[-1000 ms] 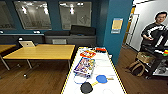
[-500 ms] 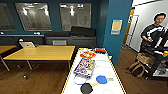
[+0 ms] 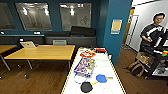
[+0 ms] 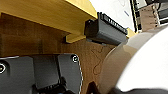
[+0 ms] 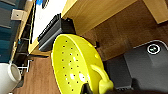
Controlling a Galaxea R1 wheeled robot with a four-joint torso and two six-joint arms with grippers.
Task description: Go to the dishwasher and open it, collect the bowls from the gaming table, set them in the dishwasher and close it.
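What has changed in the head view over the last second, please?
Very little: the whole picture has shifted only slightly, so any motion is the camera's. The blue paddle and black paddle lie as before on the gaming table; the person stays at the right.

A white top edged in yellow is shown on the gaming table (image 3: pixel 113 72), where a blue paddle (image 3: pixel 101 78) and a black paddle (image 3: pixel 86 87) lie, while a yellow-green perforated bowl (image 5: pixel 75 67) is seen over brown wooden floor (image 5: pixel 120 37).
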